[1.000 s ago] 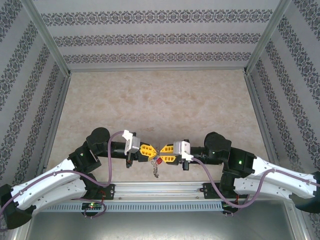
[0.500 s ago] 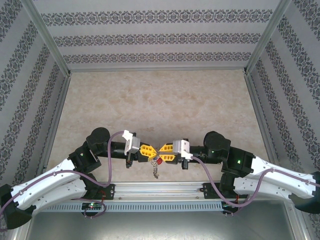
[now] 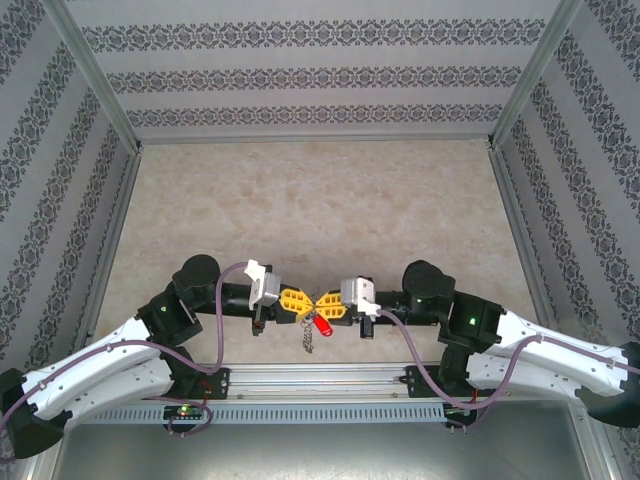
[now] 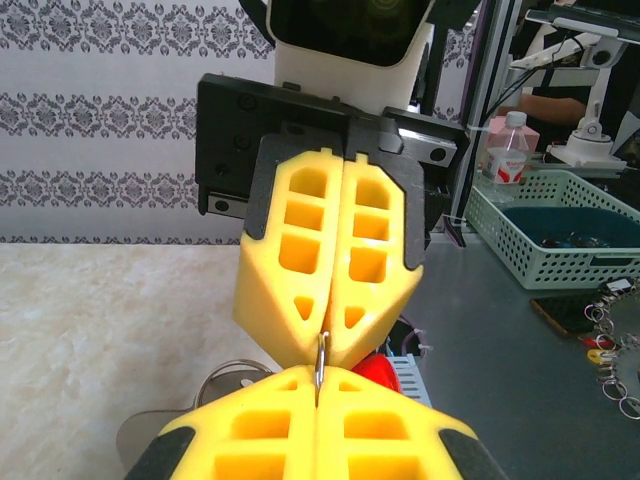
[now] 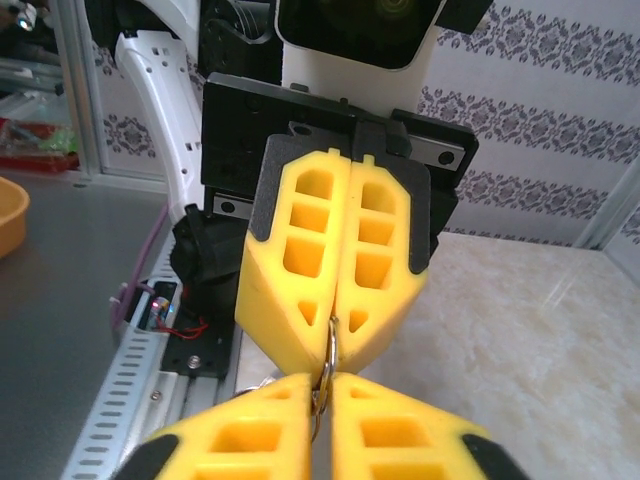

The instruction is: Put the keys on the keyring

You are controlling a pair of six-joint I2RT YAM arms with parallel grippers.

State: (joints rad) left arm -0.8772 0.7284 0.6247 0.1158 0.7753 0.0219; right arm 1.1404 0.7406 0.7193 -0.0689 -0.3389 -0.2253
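Our beige marbled table [image 3: 300, 200] begins at the near rail, and just past it we see a red-headed key [image 3: 322, 325] and a silvery cluster [image 3: 308, 340] we cannot make out, close by the fingertips. There the left gripper [image 3: 306, 303] and right gripper [image 3: 320, 304] meet tip to tip, each with yellow jaws pressed together on the keyring [image 5: 328, 352], a thin metal loop pinched edge-on between them. Beyond, the tabletop runs to patterned walls [image 3: 320, 80].

keyring [image 5: 330, 350]: thin shiny metal | jaws: smooth matt yellow plastic | key head [image 3: 322, 326]: glossy red plastic | surface [image 3: 300, 200]: matt beige, marbled | walls [image 3: 300, 75]: matt patterned paper
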